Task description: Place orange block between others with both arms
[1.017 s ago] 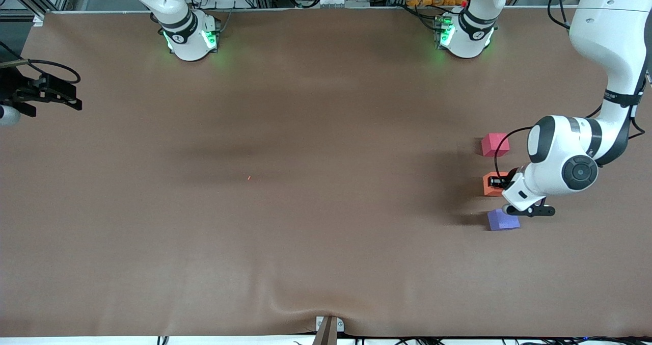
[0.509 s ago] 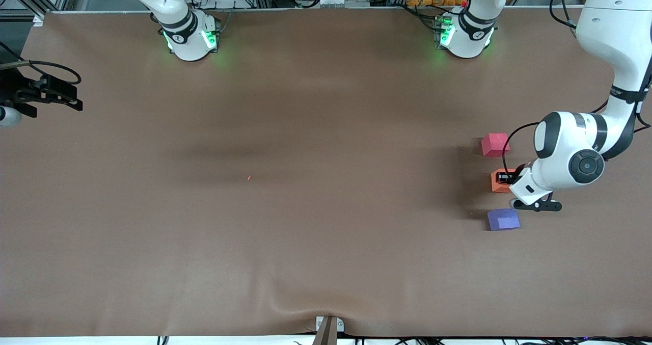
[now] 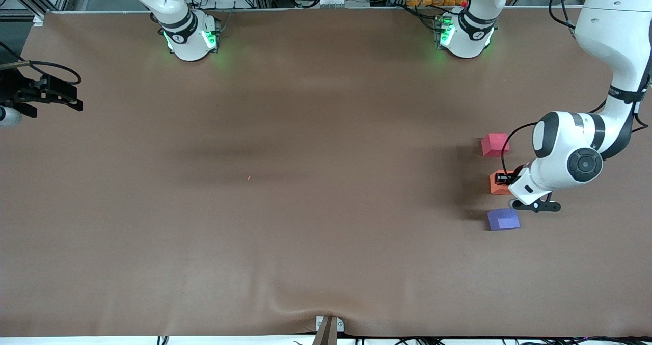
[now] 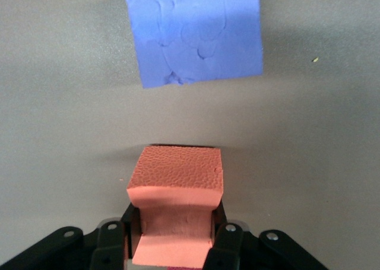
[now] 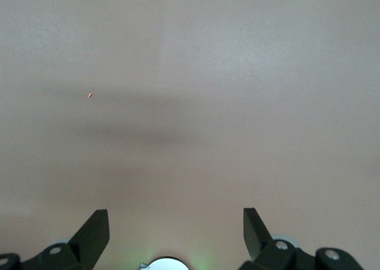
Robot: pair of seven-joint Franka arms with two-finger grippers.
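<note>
My left gripper (image 3: 504, 180) is shut on the orange block (image 3: 496, 183), low over the brown table in the gap between the others. The pinkish-red cube (image 3: 494, 144) lies farther from the front camera, the purple-blue cube (image 3: 503, 219) nearer. In the left wrist view the orange block (image 4: 176, 175) is squeezed between the black fingers (image 4: 116, 244) of the left gripper (image 4: 175, 241), with the purple-blue cube (image 4: 196, 32) close by. I cannot tell whether the block touches the table. My right gripper (image 3: 53, 94) waits open and empty at the right arm's end of the table, its jaws (image 5: 175, 225) spread wide.
A tiny orange speck (image 3: 249, 178) lies mid-table, seen too as a speck (image 5: 89, 95) in the right wrist view. A metal bracket (image 3: 328, 327) sits at the table's near edge. The left arm's wrist (image 3: 575, 156) hangs beside the cubes.
The left gripper carried the orange block a little toward the left arm's end of the table, then settled between the two cubes. The right arm has not moved.
</note>
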